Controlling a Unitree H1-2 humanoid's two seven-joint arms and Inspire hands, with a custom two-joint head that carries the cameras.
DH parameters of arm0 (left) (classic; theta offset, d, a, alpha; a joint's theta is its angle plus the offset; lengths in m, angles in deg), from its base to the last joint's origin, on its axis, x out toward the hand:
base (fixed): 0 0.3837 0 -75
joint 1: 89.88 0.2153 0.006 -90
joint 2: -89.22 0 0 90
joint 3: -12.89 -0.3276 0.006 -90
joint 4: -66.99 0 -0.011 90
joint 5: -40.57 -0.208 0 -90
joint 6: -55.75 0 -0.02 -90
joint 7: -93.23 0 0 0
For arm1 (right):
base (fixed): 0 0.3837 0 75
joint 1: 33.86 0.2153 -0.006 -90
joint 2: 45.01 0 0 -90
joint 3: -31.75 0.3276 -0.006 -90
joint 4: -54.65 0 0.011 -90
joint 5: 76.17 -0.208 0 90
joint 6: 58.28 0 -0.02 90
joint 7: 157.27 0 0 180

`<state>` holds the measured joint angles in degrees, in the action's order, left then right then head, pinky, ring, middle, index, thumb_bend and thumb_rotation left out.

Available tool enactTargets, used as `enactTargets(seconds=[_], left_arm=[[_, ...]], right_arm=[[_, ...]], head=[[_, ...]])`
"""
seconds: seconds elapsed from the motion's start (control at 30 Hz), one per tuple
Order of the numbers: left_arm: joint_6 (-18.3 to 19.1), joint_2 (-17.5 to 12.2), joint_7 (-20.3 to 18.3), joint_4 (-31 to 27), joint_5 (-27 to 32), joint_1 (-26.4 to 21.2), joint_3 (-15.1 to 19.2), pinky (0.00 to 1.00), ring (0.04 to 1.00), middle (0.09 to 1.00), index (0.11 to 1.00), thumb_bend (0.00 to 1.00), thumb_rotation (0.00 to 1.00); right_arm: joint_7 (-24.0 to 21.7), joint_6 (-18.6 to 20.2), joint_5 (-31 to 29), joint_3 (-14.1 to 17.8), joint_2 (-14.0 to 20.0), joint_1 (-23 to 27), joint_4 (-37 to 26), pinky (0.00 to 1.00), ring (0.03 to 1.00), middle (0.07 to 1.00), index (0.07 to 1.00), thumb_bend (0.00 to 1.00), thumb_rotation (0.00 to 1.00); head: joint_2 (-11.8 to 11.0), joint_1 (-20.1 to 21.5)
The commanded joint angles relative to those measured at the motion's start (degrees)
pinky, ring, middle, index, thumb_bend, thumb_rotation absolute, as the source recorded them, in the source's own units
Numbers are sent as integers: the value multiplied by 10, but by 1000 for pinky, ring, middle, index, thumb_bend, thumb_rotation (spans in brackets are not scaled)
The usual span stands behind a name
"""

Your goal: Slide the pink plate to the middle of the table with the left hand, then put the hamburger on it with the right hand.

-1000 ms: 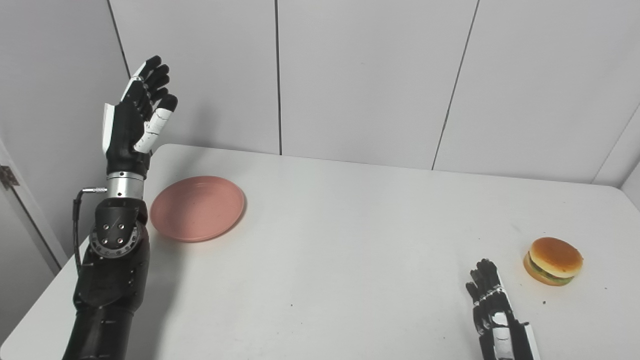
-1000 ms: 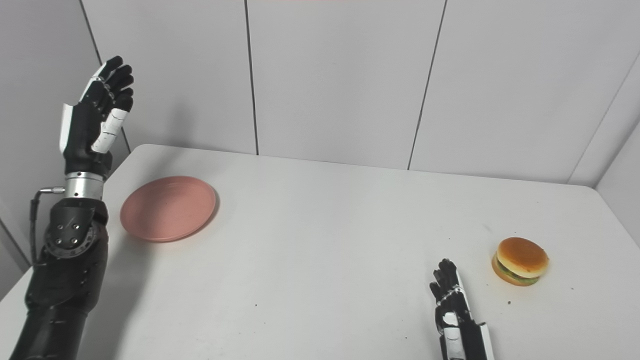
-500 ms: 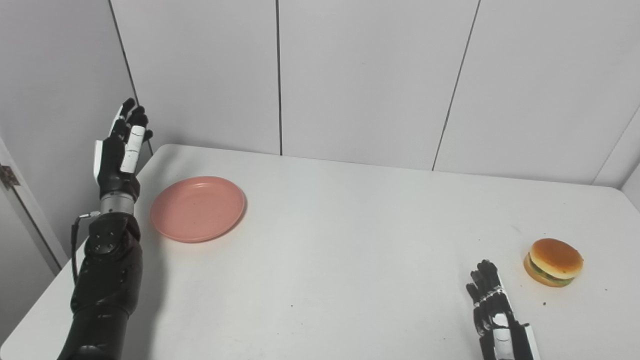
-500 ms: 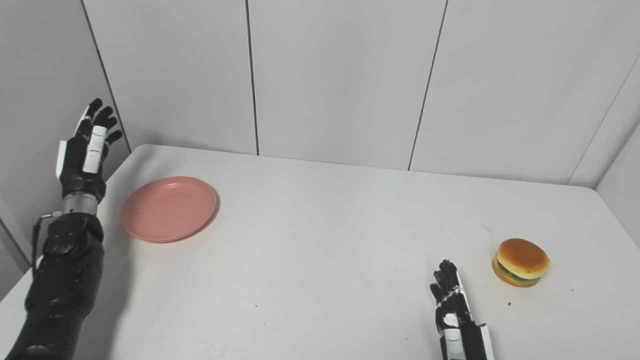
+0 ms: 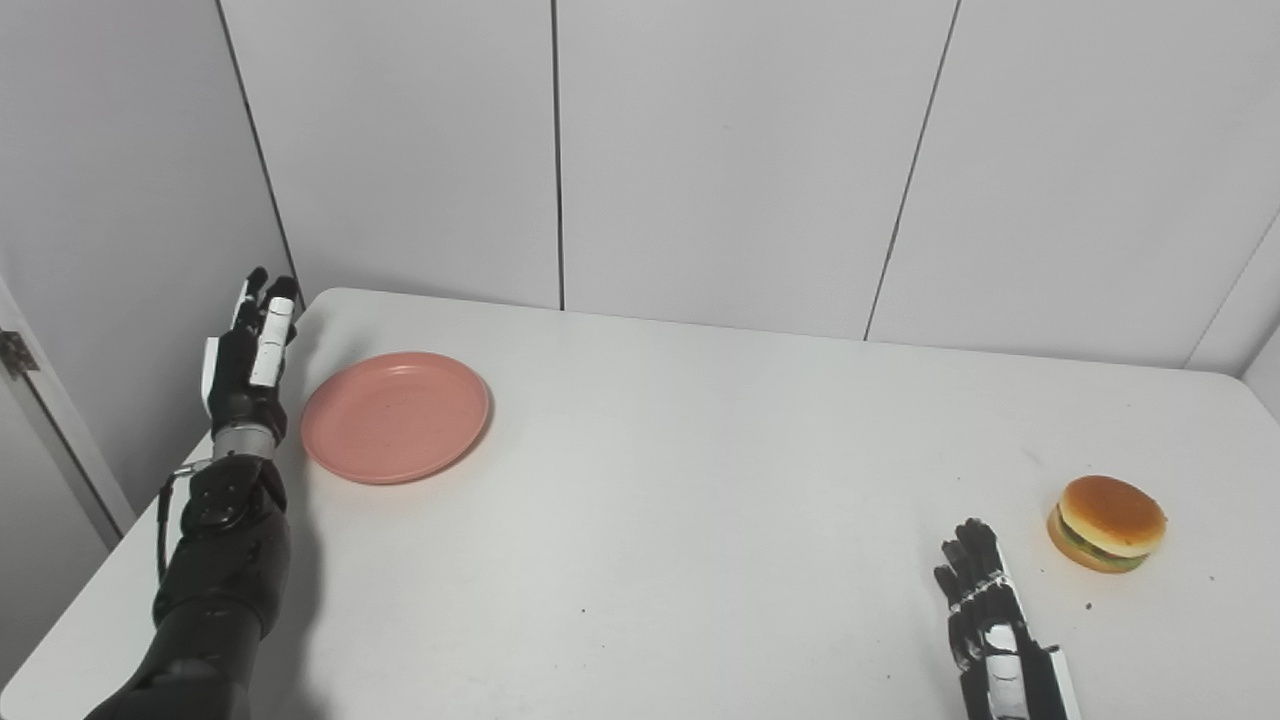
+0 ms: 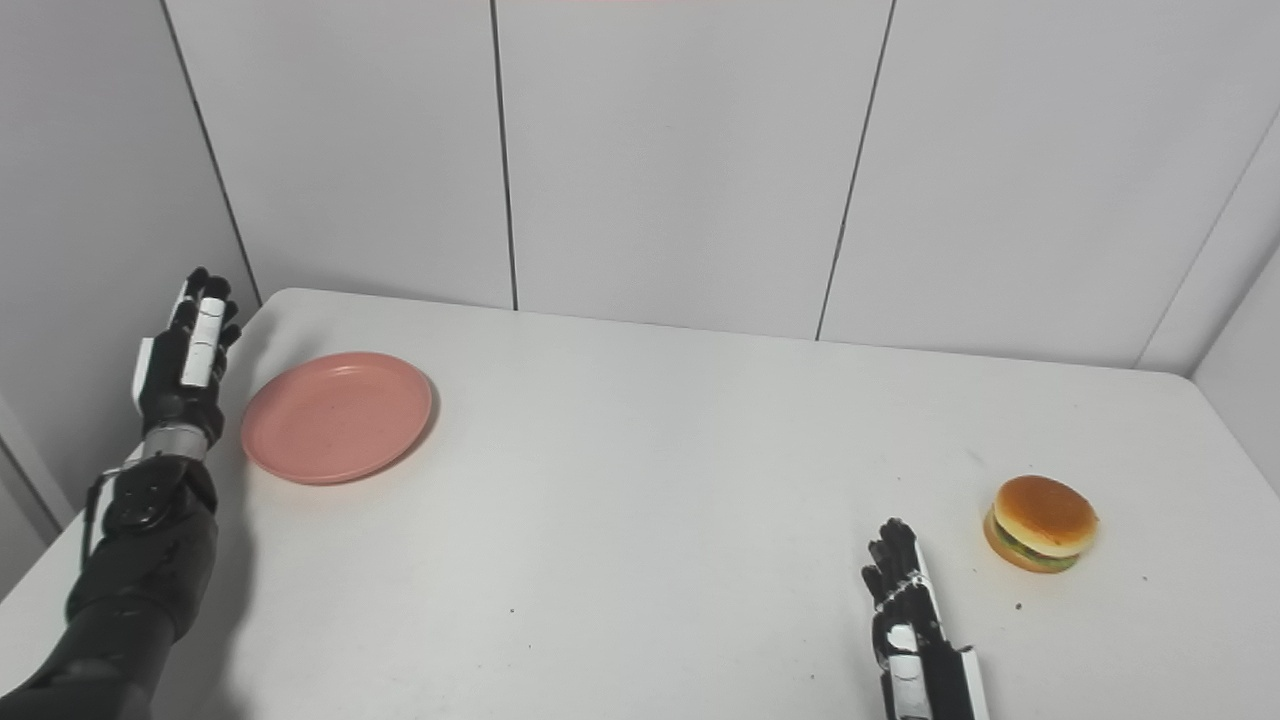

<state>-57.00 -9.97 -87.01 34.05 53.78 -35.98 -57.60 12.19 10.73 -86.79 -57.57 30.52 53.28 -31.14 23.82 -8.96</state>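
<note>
Hands are sitting well apart at opposite ends of a white table (image 5: 700,500), with nothing in either of them. Taking the tabletop as a clock face seen from the robot's side, the pink plate (image 5: 395,416) is lying flat at about ten o'clock, close to the left edge and short of the far rim, and nothing is resting on it. The left hand (image 5: 245,350) is standing just beside the plate's left rim, out near nine to ten o'clock, with its fingers (image 5: 270,310) pointing up and held loosely side by side rather than curled; it is gripping nothing, and whether it is touching the plate cannot be told, though a narrow strip of table seems to be showing between them. Its dark forearm is running back along the left edge toward seven o'clock. The hamburger (image 5: 1107,522) is sitting upright on the bare table at about four o'clock, bun on top, with green filling peeking out at the side. The right hand (image 5: 985,610) is lying low near five o'clock, fingers stretched forward and slightly apart, near the hamburger but clearly separate from it and closing on nothing. Grey wall panels (image 5: 740,150) are standing behind the table at twelve o'clock.
</note>
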Motion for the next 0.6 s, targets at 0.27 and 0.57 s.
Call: enactTargets(seconds=[0.27, 0.57], left_arm=[[-40, -46, -15, 66, -1, -51, -6, 998, 961, 950, 947, 851, 734], [-40, -43, -2, 76, -17, -41, -24, 914, 949, 934, 941, 833, 721]], right_arm=[[11, 38, 8, 6, 13, -1, 32, 996, 986, 978, 960, 786, 898], [10, 38, 9, 4, 14, -4, 28, 984, 978, 972, 954, 791, 899]], head=[[6, 2], [9, 4]])
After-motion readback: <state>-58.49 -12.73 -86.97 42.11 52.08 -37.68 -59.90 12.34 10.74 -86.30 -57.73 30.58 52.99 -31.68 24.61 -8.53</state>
